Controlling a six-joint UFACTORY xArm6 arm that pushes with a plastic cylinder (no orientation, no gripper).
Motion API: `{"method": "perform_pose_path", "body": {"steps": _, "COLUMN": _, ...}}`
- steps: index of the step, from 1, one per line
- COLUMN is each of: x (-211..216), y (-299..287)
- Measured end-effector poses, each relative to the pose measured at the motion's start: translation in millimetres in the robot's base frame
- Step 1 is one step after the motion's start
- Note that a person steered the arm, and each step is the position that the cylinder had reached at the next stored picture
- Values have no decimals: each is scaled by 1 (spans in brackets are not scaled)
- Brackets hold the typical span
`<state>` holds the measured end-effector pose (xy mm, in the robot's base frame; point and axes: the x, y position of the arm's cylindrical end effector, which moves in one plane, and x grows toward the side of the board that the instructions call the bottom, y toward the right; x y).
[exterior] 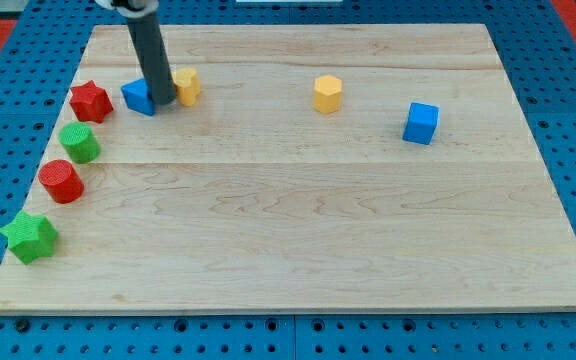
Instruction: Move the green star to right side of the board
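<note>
**A:** Green star [30, 237] sits at the view's bottom left corner of the wooden board [308, 240], close to both the left and the bottom edge. Nothing touches it.

**B:** And my tip [162, 103]?

**A:** Up near the view's top left, wedged between the blue block [137, 97] on its left and a yellow block [187, 86] on its right. Touching the blue one, it seems, though the rod hides the seam, so I can't be sure of contact with either.

**B:** Jaw state?

**A:** None to report. The arm ends in a plain rod, nothing that spreads or pinches.

**B:** So the star lies which way from the tip?

**A:** Toward the view's bottom and to the left, well apart. Between them runs a loose column: red star [90, 101], green cylinder [81, 143], red cylinder [62, 181], then the green star lowest.

**B:** That matters for the push.

**A:** It does. To send the star toward the view's right, the tip would need to stand on the star's left face, and there is only a thin strip of board there. My judgement: swing down through the open middle, go round below the star, and come in from the left edge.

**B:** Path to the right side?

**A:** Open along the bottom half. The other yellow block [328, 94] and blue cube [420, 123] sit in the upper half, out of the lane.
</note>
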<state>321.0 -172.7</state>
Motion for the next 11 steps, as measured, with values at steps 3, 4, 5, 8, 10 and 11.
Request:
{"method": "perform_pose_path", "body": {"steps": 3, "x": 14, "y": 13}}
{"method": "perform_pose_path", "body": {"steps": 4, "x": 44, "y": 12}}
{"method": "perform_pose_path", "body": {"steps": 5, "x": 110, "y": 17}}
{"method": "perform_pose_path", "body": {"steps": 8, "x": 294, "y": -131}}
{"method": "perform_pose_path", "body": {"steps": 10, "x": 245, "y": -132}}
{"method": "perform_pose_path", "body": {"steps": 11, "x": 240, "y": -128}}
